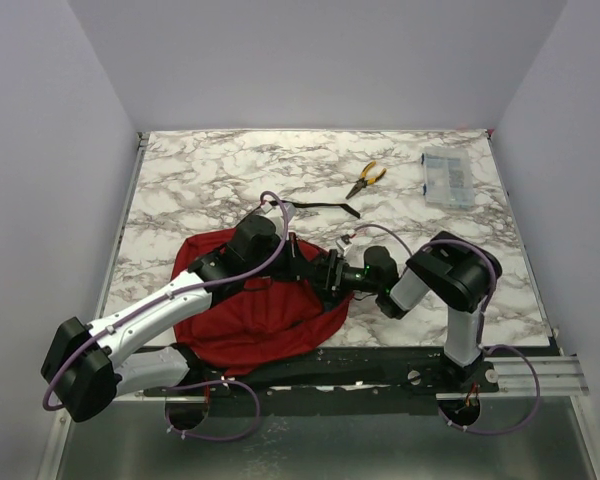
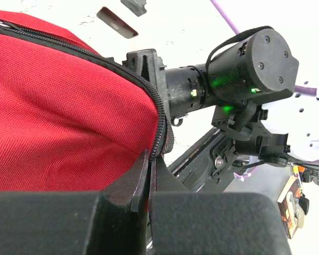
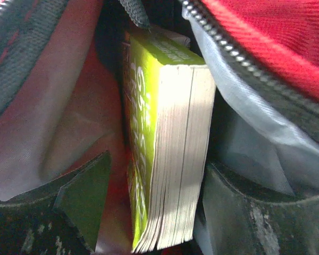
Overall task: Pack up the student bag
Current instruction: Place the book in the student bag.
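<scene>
While the student bag lies lower centre on the table, the left gripper, bottom centre of its wrist view, pinches the zip edge; the right gripper stands wide astride a yellow-green book inside.

legible text: none | thick yellow-green paperback book: white cover lettering seen edge-on, blurred, unreadable | top-edge print: too blurred
</scene>
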